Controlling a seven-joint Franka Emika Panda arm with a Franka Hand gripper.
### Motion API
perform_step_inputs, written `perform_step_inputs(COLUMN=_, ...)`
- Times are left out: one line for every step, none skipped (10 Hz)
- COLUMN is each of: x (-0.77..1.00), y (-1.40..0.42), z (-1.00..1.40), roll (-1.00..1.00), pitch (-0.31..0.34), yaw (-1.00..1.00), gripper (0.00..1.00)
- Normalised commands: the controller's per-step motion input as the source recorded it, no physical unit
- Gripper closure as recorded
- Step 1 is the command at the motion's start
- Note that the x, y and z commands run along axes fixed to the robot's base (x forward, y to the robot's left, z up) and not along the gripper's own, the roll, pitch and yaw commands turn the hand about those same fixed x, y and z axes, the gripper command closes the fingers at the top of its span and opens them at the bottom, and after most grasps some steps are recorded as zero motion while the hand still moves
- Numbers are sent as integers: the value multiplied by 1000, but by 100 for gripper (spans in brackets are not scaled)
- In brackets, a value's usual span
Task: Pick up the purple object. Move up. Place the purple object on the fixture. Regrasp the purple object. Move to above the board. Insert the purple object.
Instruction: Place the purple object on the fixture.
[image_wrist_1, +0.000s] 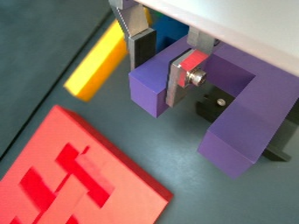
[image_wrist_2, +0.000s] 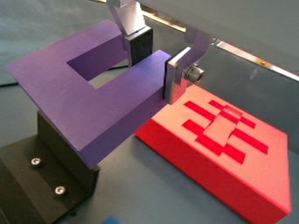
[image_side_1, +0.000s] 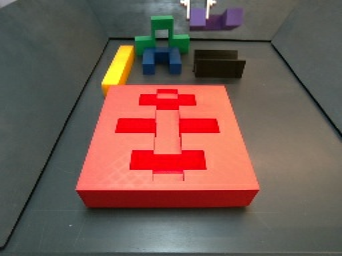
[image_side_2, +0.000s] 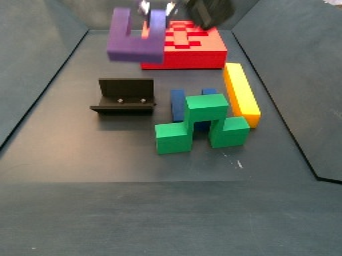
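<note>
The purple object (image_wrist_1: 251, 105) is a U-shaped block, seen large in both wrist views (image_wrist_2: 70, 87). My gripper (image_wrist_1: 160, 77) is shut on one of its prongs, one silver finger on each side (image_wrist_2: 158, 68). In both side views the purple object (image_side_1: 210, 14) hangs in the air with the gripper (image_side_2: 158, 15) above the black fixture (image_side_2: 123, 97). The fixture (image_side_1: 219, 65) shows just beneath the block in both wrist views (image_wrist_1: 214, 105) (image_wrist_2: 41, 175). The red board (image_side_1: 167, 140) with its cross-shaped cutouts lies flat beside it (image_wrist_2: 228, 140) (image_wrist_1: 70, 175) (image_side_2: 194, 45).
A long yellow bar (image_side_1: 118, 66) points away from the board's corner. A green block and a blue block (image_side_2: 178, 100) stand next to the fixture (image_side_1: 163, 38). Dark walls enclose the floor.
</note>
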Motion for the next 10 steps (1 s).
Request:
perform_step_inputs(x=140, y=449, z=-289, roll=-394, pitch=0, yaw=-243, gripper=100)
perform_step_inputs(x=69, y=143, z=-60, roll=-223, pitch=0, yaw=0, gripper=100)
perform_step_inputs(x=0, y=0, z=-26, roll=-83, pitch=-129, yaw=0, gripper=100)
perform_step_inputs(x=146, y=74, z=-403, roll=0, pitch=-66, yaw=0, gripper=100)
perform_step_inputs(x=143, y=103, z=-606, roll=-20, pitch=-291, yaw=89, gripper=100)
perform_step_inputs(x=134, y=74, z=-666, roll=-131, pitch=-337, yaw=137, gripper=100)
perform_step_inputs(x=86, y=0, z=-631, roll=-229, pitch=-323, yaw=194, gripper=100)
perform_step_inputs(x=0, y=-49, z=-517, roll=-403, pitch=-343, yaw=214, gripper=100)
perform_step_inputs(x=0, y=-129, z=-320, roll=-326, pitch=-329, yaw=146, gripper=100)
perform_step_inputs(x=0, y=-243, z=-131, roll=-69, pitch=-186, yaw=103, gripper=100)
